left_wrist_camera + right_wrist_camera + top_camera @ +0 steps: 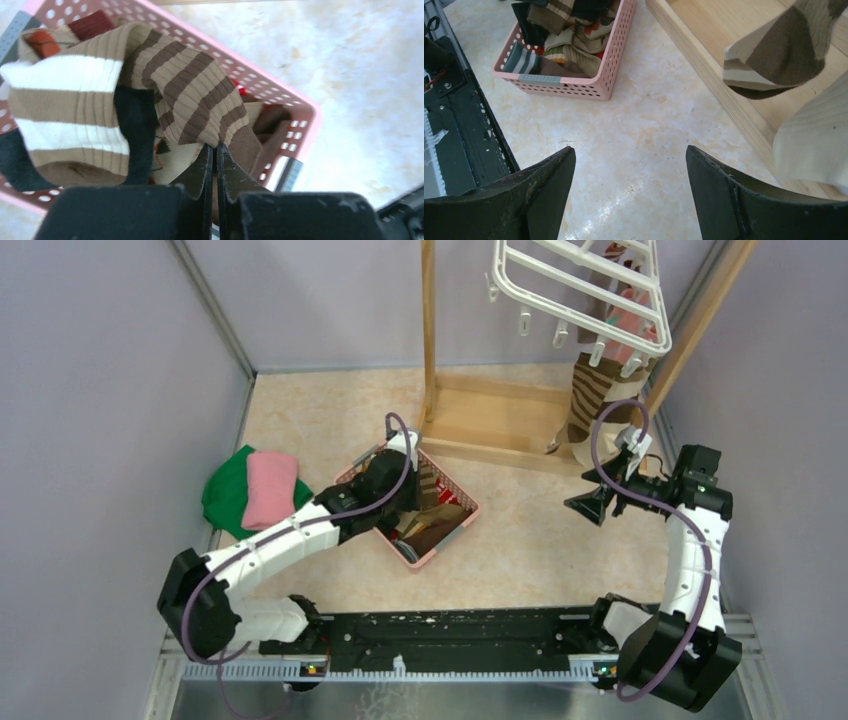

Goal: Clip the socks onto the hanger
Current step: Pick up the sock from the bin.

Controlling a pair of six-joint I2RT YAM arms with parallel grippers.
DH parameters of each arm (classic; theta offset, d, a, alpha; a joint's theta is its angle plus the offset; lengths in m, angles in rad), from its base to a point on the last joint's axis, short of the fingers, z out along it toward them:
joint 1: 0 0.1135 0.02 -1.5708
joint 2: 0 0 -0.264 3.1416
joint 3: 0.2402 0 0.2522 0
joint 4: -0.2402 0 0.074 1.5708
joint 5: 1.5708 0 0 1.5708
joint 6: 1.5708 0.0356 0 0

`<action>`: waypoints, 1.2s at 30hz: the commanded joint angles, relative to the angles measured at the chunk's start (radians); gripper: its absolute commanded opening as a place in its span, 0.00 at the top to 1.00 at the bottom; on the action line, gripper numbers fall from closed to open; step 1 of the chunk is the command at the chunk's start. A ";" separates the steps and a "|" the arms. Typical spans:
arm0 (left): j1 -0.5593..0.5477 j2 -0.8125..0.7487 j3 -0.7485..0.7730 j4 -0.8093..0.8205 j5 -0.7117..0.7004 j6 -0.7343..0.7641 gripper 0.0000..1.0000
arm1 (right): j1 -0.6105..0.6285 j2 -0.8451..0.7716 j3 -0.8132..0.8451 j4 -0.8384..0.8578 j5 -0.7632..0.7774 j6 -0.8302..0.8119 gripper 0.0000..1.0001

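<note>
1. At the bottom of the overhead view, a black metal base rail [450, 630] carries both arms at the near edge of the pale marbled table [540, 550].
2. The left gripper [216, 146] is in the centre, lowered into a pink perforated plastic basket [574, 86]. Its jaws are pressed almost together, pinching the edge of a brown and tan striped ribbed sock [195, 95].
3. The basket holds a heap of loose socks [574, 45]: cream and tan stripes, black, and orange argyle. A grey strip on its near rim carries no lettering that can be made out.
4. The right gripper [630, 155] hangs over bare table at centre right, jaws wide apart and holding nothing.
5. At centre left lies a folded green cloth [225, 495] with a folded pink cloth [270, 488] on top.
6. Farther back, at upper centre, stands a light wooden stand frame [500, 420].
7. At upper right, farthest away, hangs the white plastic grid hanger [585, 290] with small clips beneath. A brown and cream striped sock [590, 400] dangles from it, with its toe above the stand's base.
</note>
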 commanded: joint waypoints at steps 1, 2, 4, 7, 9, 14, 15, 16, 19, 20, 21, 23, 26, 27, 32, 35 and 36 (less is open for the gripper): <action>0.032 -0.109 -0.047 0.133 0.144 0.003 0.96 | 0.029 -0.029 0.001 -0.012 -0.059 -0.082 0.19; 0.042 -0.136 -0.067 0.187 0.211 -0.001 0.97 | 0.041 -0.032 -0.001 -0.031 -0.068 -0.130 0.18; 0.056 -0.185 -0.101 0.325 0.315 -0.006 0.99 | 0.066 -0.042 -0.008 -0.088 -0.092 -0.261 0.17; 0.069 -0.193 -0.090 0.450 0.444 -0.019 1.00 | 0.089 -0.050 -0.011 -0.276 -0.157 -0.658 0.11; 0.071 -0.167 -0.052 0.514 0.522 -0.039 1.00 | 0.109 -0.047 0.004 -0.409 -0.183 -0.925 0.04; 0.070 -0.035 0.021 0.753 0.707 -0.199 1.00 | 0.161 -0.020 0.088 -0.458 -0.213 -1.101 0.02; 0.070 0.005 0.031 0.816 0.753 -0.235 1.00 | 0.170 -0.017 0.101 -0.453 -0.220 -1.107 0.02; 0.070 0.047 0.044 0.863 0.791 -0.286 1.00 | 0.180 -0.014 0.115 -0.448 -0.227 -1.110 0.02; 0.068 0.164 0.090 0.955 0.890 -0.434 1.00 | 0.209 -0.013 0.153 -0.436 -0.246 -1.104 0.03; 0.068 0.200 0.096 0.992 0.911 -0.475 1.00 | 0.217 -0.013 0.163 -0.436 -0.252 -1.101 0.03; 0.067 0.229 0.098 1.029 0.924 -0.518 1.00 | 0.222 -0.013 0.172 -0.438 -0.258 -1.102 0.03; 0.065 0.280 0.099 1.093 0.946 -0.576 1.00 | 0.230 -0.012 0.180 -0.441 -0.264 -1.102 0.04; 0.061 0.319 0.102 1.141 0.973 -0.630 1.00 | 0.233 -0.012 0.166 -0.430 -0.258 -1.101 0.05; 0.060 0.328 0.102 1.154 0.981 -0.640 1.00 | 0.233 -0.014 0.158 -0.423 -0.255 -1.100 0.06; 0.052 0.356 0.104 1.174 1.014 -0.663 1.00 | 0.243 -0.009 0.144 -0.371 -0.248 -1.062 0.11; 0.043 0.381 0.114 1.196 1.049 -0.685 1.00 | 0.261 0.002 0.149 -0.333 -0.243 -1.017 0.16; 0.039 0.391 0.118 1.206 1.061 -0.694 1.00 | 0.268 0.007 0.150 -0.322 -0.239 -1.007 0.18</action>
